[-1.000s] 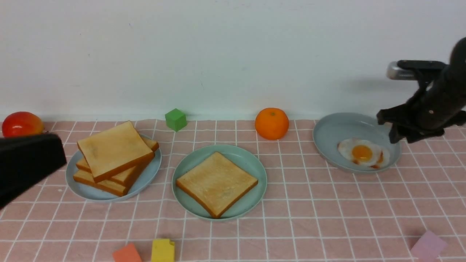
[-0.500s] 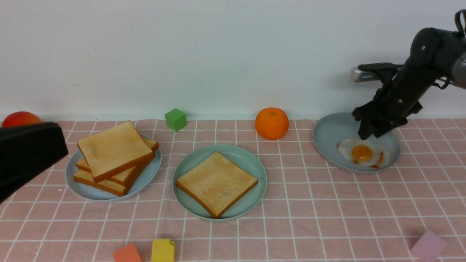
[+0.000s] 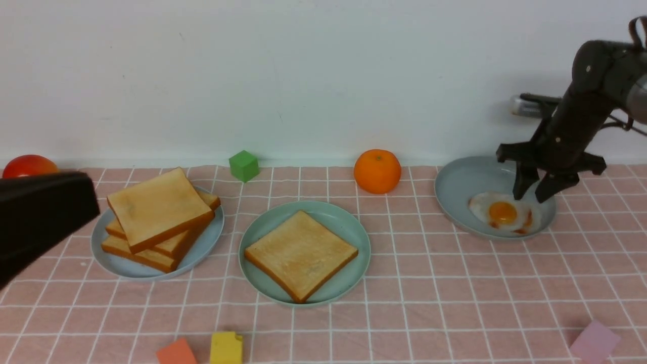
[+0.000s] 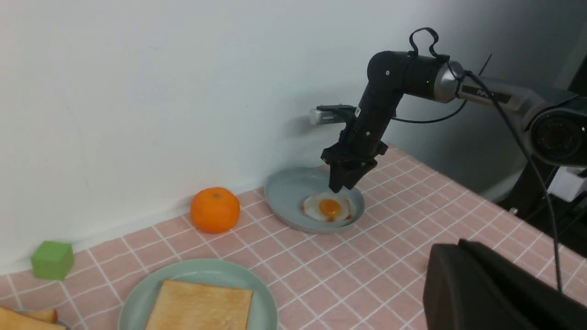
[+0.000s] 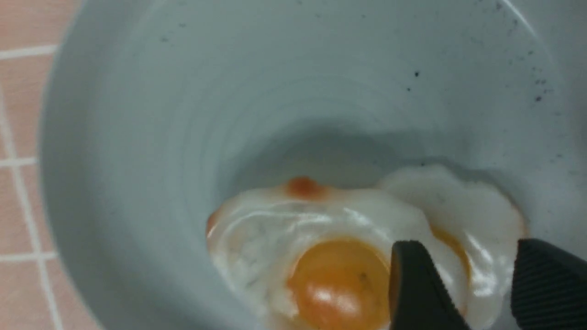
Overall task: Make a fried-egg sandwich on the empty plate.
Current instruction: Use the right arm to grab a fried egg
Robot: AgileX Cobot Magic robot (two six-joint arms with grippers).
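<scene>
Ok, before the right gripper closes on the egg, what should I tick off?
1. Right gripper jaws open: ok.
2. Fried egg white's edge sits between the fingers, per the right wrist view: ok.
3. Fingers low enough to touch the egg: cannot tell.
4. Toast slice flat on mint-green plate, ready for the egg: ok.
5. Orange stands behind the line from egg to plate: ok.

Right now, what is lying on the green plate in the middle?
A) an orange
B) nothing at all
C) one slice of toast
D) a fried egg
C: a single slice of toast lies flat on the middle green plate, while the fried egg sits on the grey plate further right.
</scene>
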